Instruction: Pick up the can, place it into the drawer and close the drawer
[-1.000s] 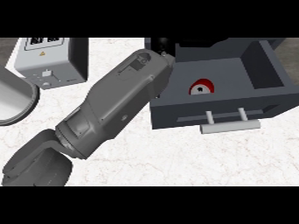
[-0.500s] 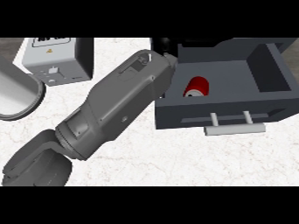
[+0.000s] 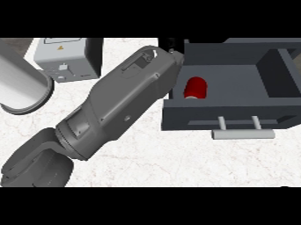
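Marble, white with faint reddish veins, covered the table (image 3: 179,162) under the drawer (image 3: 234,116), a boxy dark grey tray standing open with a pale bar handle (image 3: 243,133) on its front. The can (image 3: 195,88), a smooth red cylinder, lay inside the drawer near its left wall. Left of the drawer a grey forearm (image 3: 114,110) slanted upward; whether its hand (image 3: 172,44) was open could not be told. Farther left stood a light grey box (image 3: 65,59) and a white cylinder (image 3: 13,83).
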